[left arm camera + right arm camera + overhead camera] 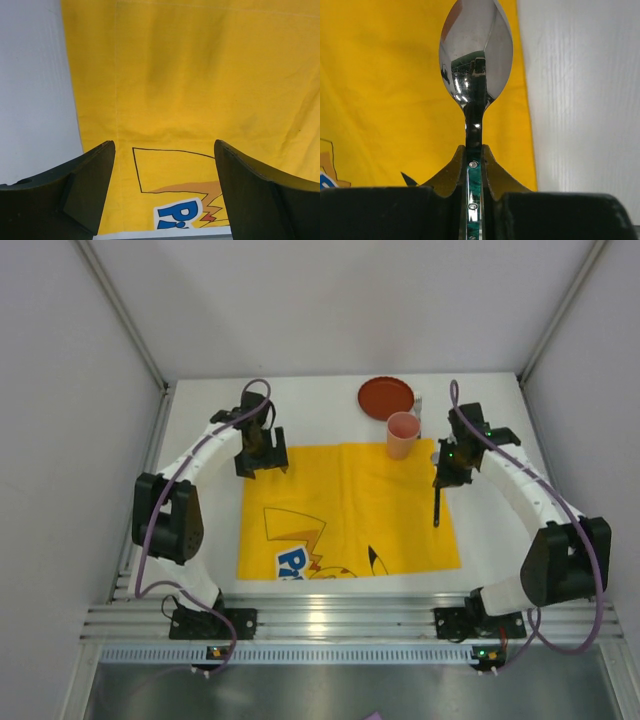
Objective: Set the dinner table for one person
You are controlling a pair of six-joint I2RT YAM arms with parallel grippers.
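The white dinner table (200, 540) carries a yellow cartoon-print mat (345, 510) in its middle. My right gripper (447, 476) is shut on a metal spoon (438, 508) with a green handle, held over the mat's right edge. In the right wrist view the spoon (475, 55) sticks out from between the shut fingers, bowl forward, above the mat's edge. My left gripper (262, 462) is open and empty over the mat's far left corner. In the left wrist view its fingers (95, 185) stand wide apart above the mat (200, 75).
A red plate (386, 398) lies at the back of the table, beyond the mat. A pink cup (402, 435) stands upright at the mat's far edge, just left of the right gripper. Silver rails run along the table's near edge (330, 625).
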